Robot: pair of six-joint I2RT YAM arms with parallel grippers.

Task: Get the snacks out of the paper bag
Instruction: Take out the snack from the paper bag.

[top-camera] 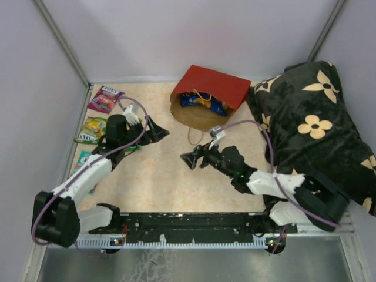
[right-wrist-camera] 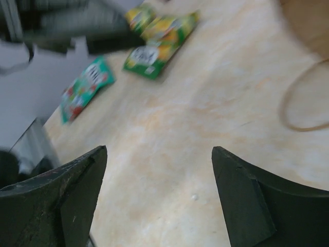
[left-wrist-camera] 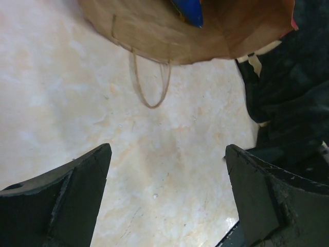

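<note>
Paper bag [top-camera: 207, 88] lies at upper centre of the worktop [top-camera: 158, 182], mouth facing the arms, blue chip bag [top-camera: 202, 101] inside. Purple packet [top-camera: 104, 98], green packet [top-camera: 92, 130] and teal packet [top-camera: 82, 157] line the left edge. Left claw [top-camera: 160, 130] and right claw [top-camera: 185, 159] both gape wide, holding nothing (mid-frame, just below the bag).

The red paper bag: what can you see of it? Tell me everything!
The paper bag is red outside and brown inside. It lies on its side at the far end of the table, its open mouth facing the near side. A thin tan twine handle loops flat on the table in front of it. A blue chip bag sits inside. Its right edge meets the black flowered cushion. No gripper touches it.
</note>
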